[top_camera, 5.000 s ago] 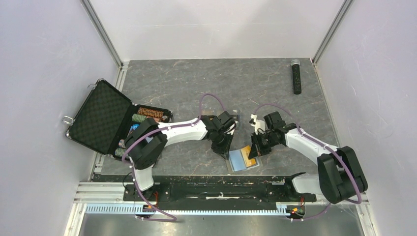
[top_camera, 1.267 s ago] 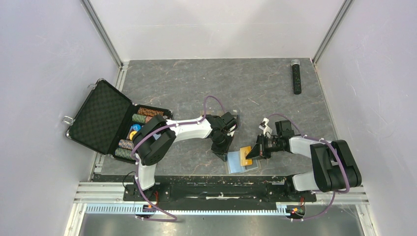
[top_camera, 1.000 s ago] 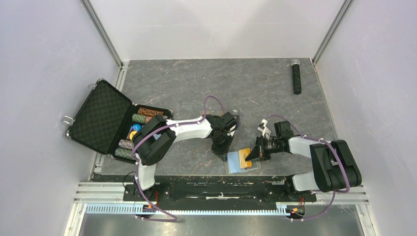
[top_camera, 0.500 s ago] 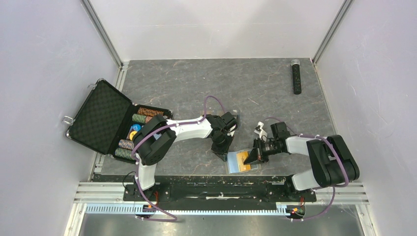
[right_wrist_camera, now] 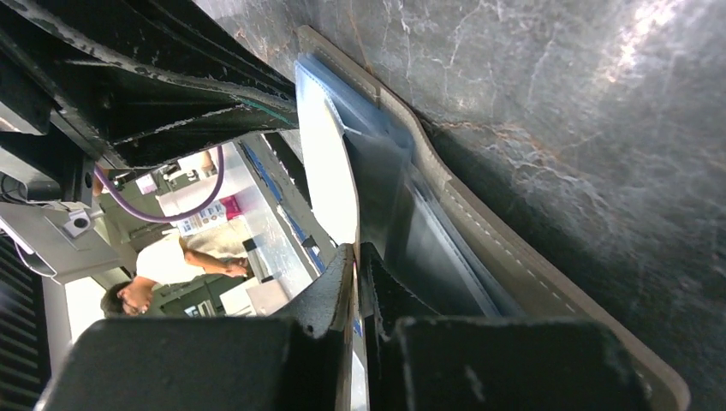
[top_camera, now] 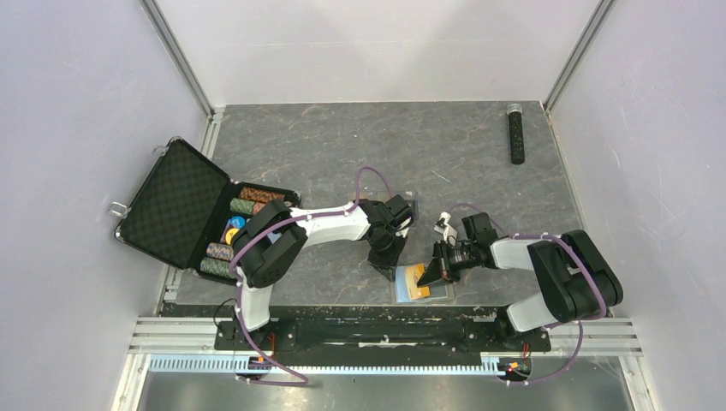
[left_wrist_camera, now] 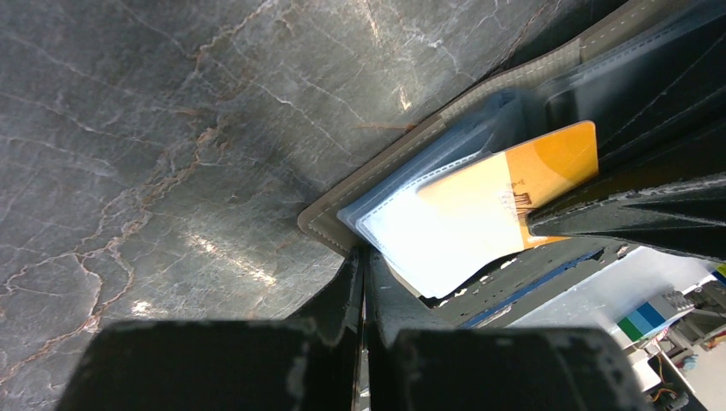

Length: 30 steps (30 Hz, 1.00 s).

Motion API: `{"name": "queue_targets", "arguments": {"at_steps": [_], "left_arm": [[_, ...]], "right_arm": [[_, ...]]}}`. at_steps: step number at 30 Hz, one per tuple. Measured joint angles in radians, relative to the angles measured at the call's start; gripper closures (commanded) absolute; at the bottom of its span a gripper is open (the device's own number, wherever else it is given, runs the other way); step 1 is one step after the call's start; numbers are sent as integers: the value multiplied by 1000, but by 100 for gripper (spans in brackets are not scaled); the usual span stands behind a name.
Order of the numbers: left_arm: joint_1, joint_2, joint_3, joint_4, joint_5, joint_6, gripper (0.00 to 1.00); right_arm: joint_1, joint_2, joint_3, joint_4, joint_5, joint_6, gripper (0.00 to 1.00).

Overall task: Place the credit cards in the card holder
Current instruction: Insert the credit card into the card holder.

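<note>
The card holder (top_camera: 438, 294) lies open near the table's front edge, light blue inside. My left gripper (top_camera: 384, 260) is shut on its far left corner; the left wrist view shows the tips (left_wrist_camera: 364, 255) at the taupe stitched edge (left_wrist_camera: 330, 224). My right gripper (top_camera: 431, 274) is shut on an orange-gold credit card (top_camera: 415, 276) and holds it low over the blue pockets. The card (left_wrist_camera: 548, 158) has one end inside a clear sleeve. In the right wrist view the card is edge-on between my fingers (right_wrist_camera: 354, 253), next to the blue pocket (right_wrist_camera: 360, 128). Other cards are hidden.
An open black poker-chip case (top_camera: 175, 205) with chip rows stands at the left. A black microphone (top_camera: 516, 133) lies at the back right. A small clear box (top_camera: 412, 204) sits just behind my left wrist. The black base rail (top_camera: 385, 330) runs close in front of the holder.
My right gripper has moved a little left with the card, keeping it over the holder's pockets. The left gripper has stayed on the holder's corner.
</note>
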Motion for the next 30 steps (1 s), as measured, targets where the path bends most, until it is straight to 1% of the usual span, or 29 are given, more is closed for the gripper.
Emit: {"name": "queue_targets", "arguments": {"at_steps": [1, 3, 7, 9, 13, 17, 20, 25, 30], "left_arm": [[0, 0, 0, 0, 0, 0, 95], [0, 0, 0, 0, 0, 0, 96], [0, 0, 0, 0, 0, 0, 96], [0, 1, 1, 0, 1, 0, 97], [-3, 5, 3, 4, 8, 0, 98], [-7, 6, 6, 5, 11, 0, 98], [-7, 10, 10, 2, 11, 0, 98], [-7, 18, 23, -13, 11, 0, 98], [-7, 23, 31, -22, 11, 0, 98]], "right_arm": [[5, -1, -3, 14, 4, 12, 93], [13, -9, -13, 39, 18, 40, 85], [30, -50, -19, 41, 71, 61, 74], [35, -59, -6, 5, 100, 49, 67], [47, -87, 65, -127, 175, -2, 57], [56, -116, 132, -237, 269, -61, 50], [72, -121, 162, -292, 309, -89, 49], [87, -131, 169, -322, 329, -110, 54], [93, -111, 169, -307, 306, -100, 58]]}}
